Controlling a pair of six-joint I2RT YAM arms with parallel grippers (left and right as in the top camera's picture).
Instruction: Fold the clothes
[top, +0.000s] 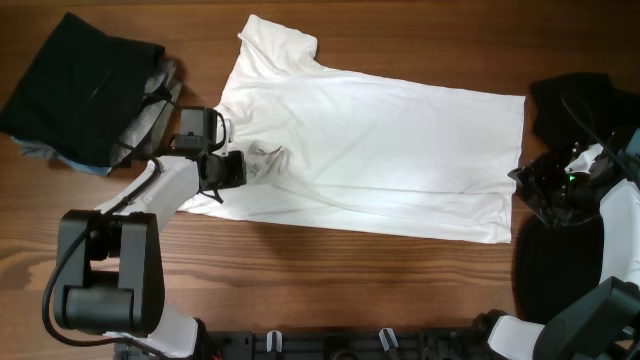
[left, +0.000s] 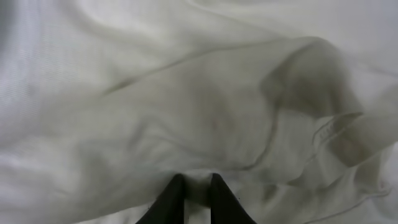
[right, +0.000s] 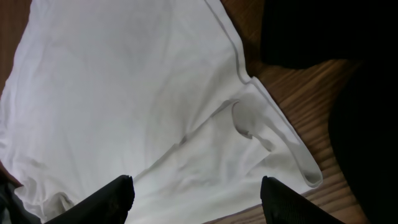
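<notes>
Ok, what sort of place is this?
Probably a robotics test bench for laundry folding: wooden table, white T-shirt spread flat, dark clothes piled aside, a left arm and right arm reaching in.

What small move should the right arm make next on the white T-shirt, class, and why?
Probably lower the right gripper and close it on the hem of the white T-shirt. Its jaws stand open over that hem, holding nothing, while the left gripper pinches cloth near the collar, so a fold likely needs that second hold.
</notes>
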